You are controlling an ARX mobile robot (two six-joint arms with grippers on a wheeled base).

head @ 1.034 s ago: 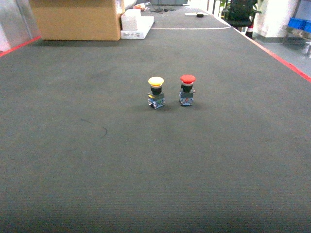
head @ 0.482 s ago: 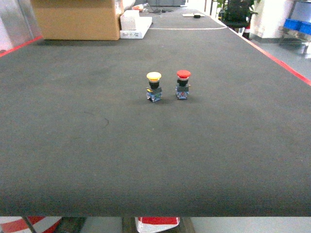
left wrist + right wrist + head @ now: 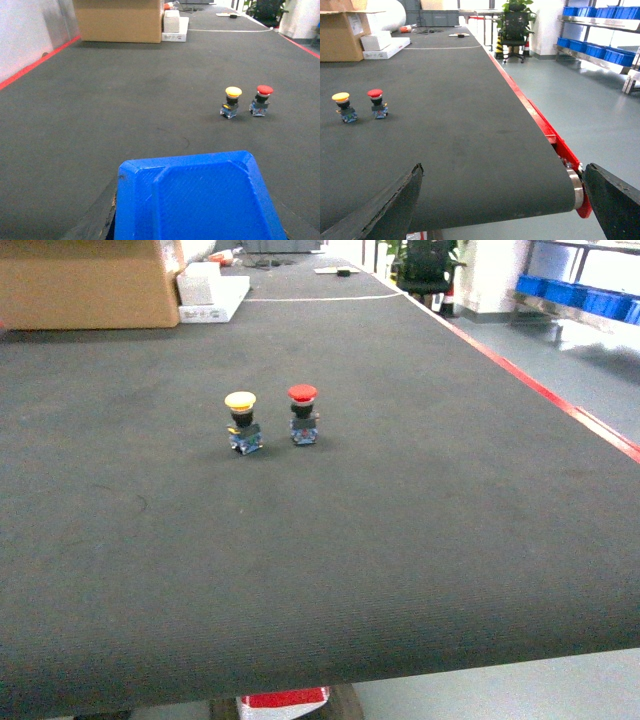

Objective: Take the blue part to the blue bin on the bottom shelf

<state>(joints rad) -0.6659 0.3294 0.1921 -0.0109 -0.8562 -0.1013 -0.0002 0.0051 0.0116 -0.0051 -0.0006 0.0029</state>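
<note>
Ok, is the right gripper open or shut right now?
Open: in the right wrist view the right gripper has its two dark fingers spread wide, nothing between them.

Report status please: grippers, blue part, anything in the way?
Left gripper: blue part seemingly held, grip unclear. Right gripper open, empty. Yellow button, red button on belt, far off.

Wide dark belt surface (image 3: pixel 330 540) with fine ribbed texture, red edge strip (image 3: pixel 540 395) along right side. Near middle stand two push buttons upright, close beside each other but apart: yellow-capped button (image 3: pixel 241 422) on left, red-capped button (image 3: pixel 302 413) on right. At far end lies brown cardboard box (image 3: pixel 85 285), next to it white flat boxes (image 3: pixel 212 295). Some small items farther back, too small to tell.
</note>
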